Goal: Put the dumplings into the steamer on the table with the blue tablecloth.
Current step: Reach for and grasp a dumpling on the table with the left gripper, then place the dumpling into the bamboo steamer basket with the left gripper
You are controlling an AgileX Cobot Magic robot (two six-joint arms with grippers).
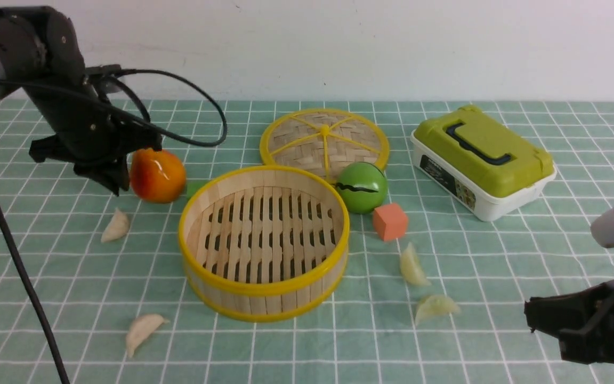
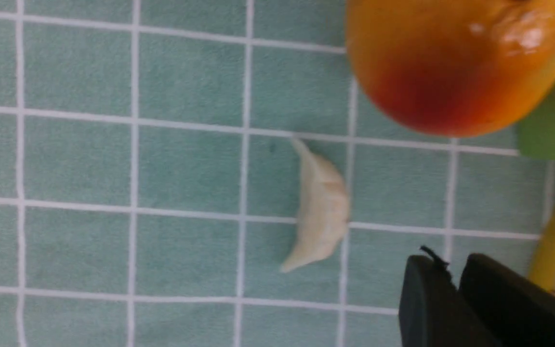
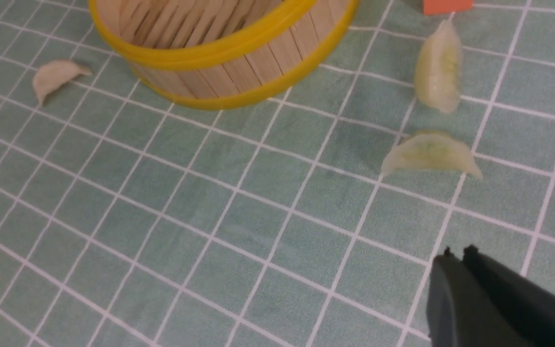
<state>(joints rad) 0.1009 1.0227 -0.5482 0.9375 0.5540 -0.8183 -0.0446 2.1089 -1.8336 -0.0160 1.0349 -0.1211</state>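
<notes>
The bamboo steamer point(image 1: 264, 290) stands mid-table on the teal gridded tablecloth point(image 1: 62, 277), and nothing lies in it. Several dumplings lie on the cloth: one at its left point(image 1: 116, 226), one at front left point(image 1: 144, 329), two at its right point(image 1: 411, 265) point(image 1: 436, 306). My left gripper point(image 1: 114, 184) is shut and empty, hanging above and just behind the left dumpling point(image 2: 320, 207); its jaws point(image 2: 453, 270) show together. My right gripper point(image 1: 528, 316) is shut and empty, low at the front right, a short way from the two right dumplings point(image 3: 439, 67) point(image 3: 429, 153). The steamer wall point(image 3: 239, 53) shows there too.
An orange-red fruit point(image 1: 156, 175) sits right beside my left gripper, with a small green block point(image 1: 195, 186) to its right. The woven lid point(image 1: 324, 140), a green ball point(image 1: 361, 186) and an orange cube point(image 1: 390, 221) lie behind and right of the steamer. A green-lidded box point(image 1: 482, 160) stands at the back right.
</notes>
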